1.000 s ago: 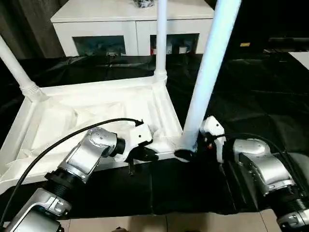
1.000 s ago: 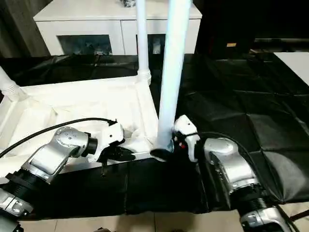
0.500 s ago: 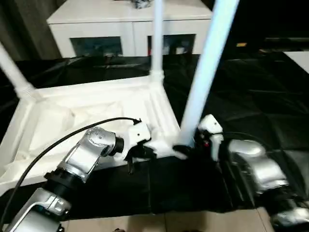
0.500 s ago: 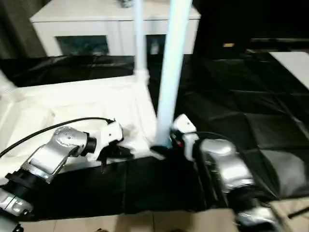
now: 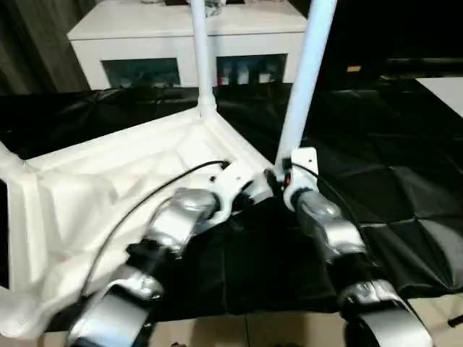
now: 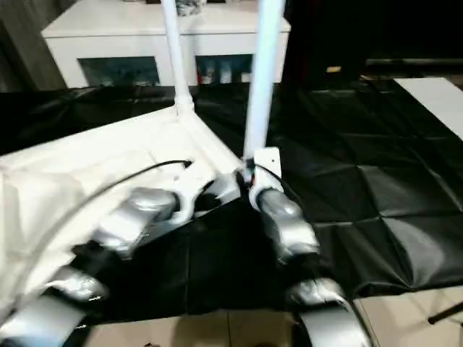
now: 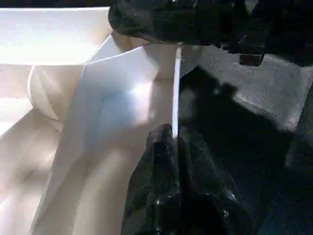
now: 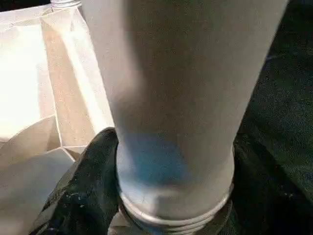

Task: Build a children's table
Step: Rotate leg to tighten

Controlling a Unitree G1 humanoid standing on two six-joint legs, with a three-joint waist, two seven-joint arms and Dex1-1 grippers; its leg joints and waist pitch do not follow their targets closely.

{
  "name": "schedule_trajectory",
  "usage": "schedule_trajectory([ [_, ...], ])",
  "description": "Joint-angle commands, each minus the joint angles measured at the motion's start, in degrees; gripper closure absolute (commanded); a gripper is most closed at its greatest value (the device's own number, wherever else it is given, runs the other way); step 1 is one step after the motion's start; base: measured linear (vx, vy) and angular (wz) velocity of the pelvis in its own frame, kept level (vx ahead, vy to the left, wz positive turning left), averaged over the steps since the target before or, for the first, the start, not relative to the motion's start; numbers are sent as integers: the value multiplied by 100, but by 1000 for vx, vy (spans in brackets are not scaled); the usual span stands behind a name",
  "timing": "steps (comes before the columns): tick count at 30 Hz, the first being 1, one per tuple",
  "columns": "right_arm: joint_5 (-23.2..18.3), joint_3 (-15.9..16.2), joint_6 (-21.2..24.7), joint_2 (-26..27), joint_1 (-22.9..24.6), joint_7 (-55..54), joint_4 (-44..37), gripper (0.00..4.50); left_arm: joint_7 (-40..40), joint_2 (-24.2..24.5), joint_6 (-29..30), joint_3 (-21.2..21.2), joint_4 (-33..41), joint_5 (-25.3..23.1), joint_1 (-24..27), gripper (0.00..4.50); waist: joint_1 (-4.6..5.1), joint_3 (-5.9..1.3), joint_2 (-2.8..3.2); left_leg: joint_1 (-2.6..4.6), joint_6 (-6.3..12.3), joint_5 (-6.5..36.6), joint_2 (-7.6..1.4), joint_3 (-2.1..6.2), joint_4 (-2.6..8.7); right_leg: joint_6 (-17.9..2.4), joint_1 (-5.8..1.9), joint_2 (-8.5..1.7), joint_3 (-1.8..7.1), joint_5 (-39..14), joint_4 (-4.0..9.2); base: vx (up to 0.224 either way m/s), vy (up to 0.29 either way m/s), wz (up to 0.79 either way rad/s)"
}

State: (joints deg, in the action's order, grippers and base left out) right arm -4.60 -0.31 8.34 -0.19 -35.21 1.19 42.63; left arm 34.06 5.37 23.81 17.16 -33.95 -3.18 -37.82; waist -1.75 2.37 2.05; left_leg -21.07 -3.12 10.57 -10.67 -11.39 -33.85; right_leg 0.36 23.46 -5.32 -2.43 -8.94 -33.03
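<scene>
The white tabletop [image 5: 108, 155] lies upside down on black cloth, ribbed underside up. One white leg [image 5: 200, 58] stands in its far corner socket. The base of another leg [image 5: 9, 163] shows at the left corner. My right gripper [image 5: 278, 176] is shut on the lower end of a third leg [image 5: 304, 79], which stands almost upright at the near right corner. The right wrist view shows that leg's ringed end [image 8: 173, 205] between my black fingers [image 8: 83, 191]. My left gripper [image 7: 173, 147] is shut on the tabletop's thin rim [image 7: 176, 93] right beside that corner.
A white glass-doored cabinet [image 5: 181, 43] stands behind the tabletop. Black cloth [image 5: 376, 144] covers the floor to the right, with a pale surface [image 5: 448, 87] at its far right edge. Tiled floor [image 5: 253, 336] shows in front.
The tabletop has turned, so it sits differently in the picture. Both arms now reach further forward and lie close together at the near right corner. The right gripper still holds the leg.
</scene>
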Motion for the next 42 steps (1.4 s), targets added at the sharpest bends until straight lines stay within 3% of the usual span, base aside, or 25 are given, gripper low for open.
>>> schedule_trajectory([
  [1, -27, 227, -89, 163, 136, 425, 74, 122, -467, 32, -57, -242, -117, -55, -85, 450, 18, -349, -10, 78, -29, 2012, -152, 124, 473, -1001, -195, -212, 118, -1738, 412, 0, 0, 0],
  [6, 20, 291, -177, -62, 216, 748, -353, 75, -218, 183, -41, -195, -41, -61, -2, 450, 38, -357, -25, -5, 116, 1652, -152, 131, 472, -1113, -284, -230, 108, -1459, 359, 0, 0, 0],
  [8, -3, 299, -127, -136, 237, 866, -462, 61, -133, 227, -61, -168, -15, -64, 20, 450, 36, -362, -36, 41, 163, 1651, -155, 112, 447, -1166, -246, -228, 118, -1480, 369, 0, 0, 0],
  [11, -342, 623, 344, -832, 591, 2461, -1454, 61, 446, 537, -178, -22, 206, -21, 206, 450, 7, -363, -62, 7, 342, 1451, -168, 108, 438, -1176, -302, -223, 118, -1233, 344, 0, 0, 0],
  [13, -430, 902, 366, -1342, 885, 3347, -1937, 61, 849, 731, -201, 98, 404, 21, 332, 450, -6, -369, -71, -12, 446, 1280, -179, 107, 418, -1230, -317, -224, 118, -1006, 314, 0, 0, 0],
  [16, -446, 1017, 311, -1739, 1092, 3956, -2175, 61, 1313, 937, -250, 241, 610, 80, 440, 450, -36, -368, -65, 13, 523, 1175, -196, 82, 393, -1397, -292, -236, 122, -928, 310, 0, 0, 0],
  [20, -443, 1076, 315, -2047, 1211, 4385, -2326, 61, 1930, 1230, -344, 448, 886, 139, 569, 450, -52, -352, -62, 29, 440, 1291, -209, 88, 412, -1419, -278, -233, 116, -1179, 324, 0, 0, 0],
  [22, -571, 1094, 486, -2298, 1270, 4782, -2556, 61, 2970, 1649, -346, 735, 1523, 446, 810, 450, -48, -334, -58, 51, 322, 1490, -226, 97, 447, -1371, -260, -230, 127, -1430, 338, 0, 0, 0],
  [24, -614, 1104, 551, -2349, 1278, 4881, -2617, 61, 3160, 1732, -223, 785, 1701, 537, 862, 450, -53, -321, -35, 75, 255, 1593, -232, 91, 458, -1377, -231, -222, 134, -1494, 333, 0, 0, 0],
  [25, -641, 1123, 607, -2418, 1289, 4977, -2679, 61, 3222, 1767, -177, 797, 1812, 568, 894, 450, -80, -312, -9, 144, 209, 1757, -244, 67, 455, -1385, -172, -204, 142, -1560, 362, 0, 0, 0],
  [28, -634, 1156, 656, -2525, 1306, 5119, -2735, 61, 3121, 1739, -183, 759, 1803, 508, 883, 450, -122, -306, -43, 129, 120, 1776, -241, 68, 471, -1322, -188, -206, 162, -1585, 351, 0, 0, 0],
  [31, -605, 1197, 665, -2568, 1323, 5235, -2747, 61, 3036, 1709, -244, 728, 1700, 441, 847, 450, -149, -303, -37, 139, 61, 1849, -232, 71, 472, -1267, -185, -204, 174, -1659, 358, 0, 0, 0],
  [34, -587, 1230, 702, -2575, 1375, 5329, -2770, 61, 3081, 1738, -229, 733, 1743, 459, 854, 450, -150, -324, -52, 92, 95, 1702, -216, 84, 463, -1213, -227, -227, 174, -1602, 341, 0, 0, 0],
  [38, -574, 1248, 702, -2579, 1386, 5348, -2767, 61, 3094, 1748, -225, 736, 1756, 468, 856, 450, -159, -328, -55, 84, 148, 1554, -216, 80, 452, -1235, -229, -230, 173, -1522, 335, 0, 0, 0],
  [42, -612, 1280, 815, -2669, 1415, 5491, -2771, 98, 3137, 1807, -175, 734, 1808, 465, 853, 450, -161, -335, -43, 76, 174, 1491, -218, 84, 446, -1289, -247, -224, 164, -1378, 320, 0, 0, 0],
])
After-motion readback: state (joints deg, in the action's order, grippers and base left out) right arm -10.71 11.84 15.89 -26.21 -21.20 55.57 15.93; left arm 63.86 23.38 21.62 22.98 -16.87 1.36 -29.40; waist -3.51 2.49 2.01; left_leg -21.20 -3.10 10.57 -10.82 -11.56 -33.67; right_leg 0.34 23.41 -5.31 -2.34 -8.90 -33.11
